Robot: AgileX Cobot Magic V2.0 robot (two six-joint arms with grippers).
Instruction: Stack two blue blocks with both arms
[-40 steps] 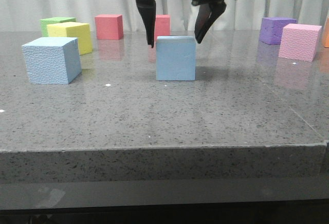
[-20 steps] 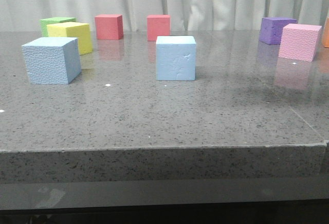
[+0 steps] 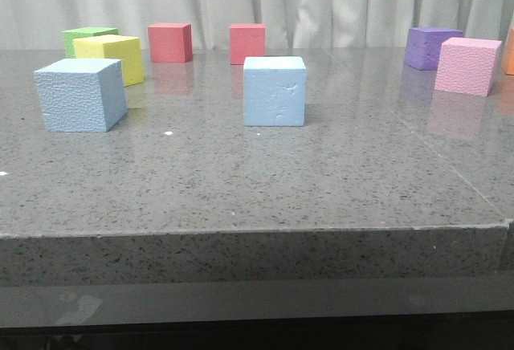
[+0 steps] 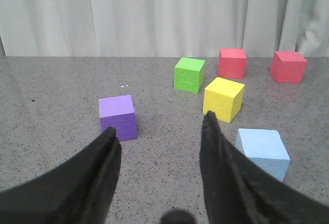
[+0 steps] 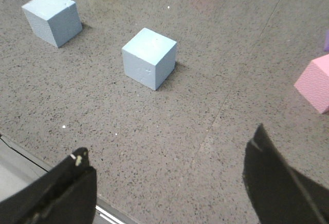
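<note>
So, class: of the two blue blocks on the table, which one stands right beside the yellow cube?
The left blue block, close to the yellow cube. The other blue block stands alone mid-table.

We had the front camera set low, near the worktop's [image 3: 257, 197] front edge, facing forward toward a pale curtain [image 3: 257, 1], so the cubes appeared side-on. The left wrist camera sat well above the surface, looking level past its own dark fingers [image 4: 218, 157] toward the same curtain. The right wrist camera hung tilted steeply down, its fingers [image 5: 272, 178] framing the worktop edge. All three views shared the left blue block [image 3: 80, 93]; the front and right wrist views also shared the middle blue block [image 3: 274, 91] and the pink cube [image 3: 468, 65].
</note>
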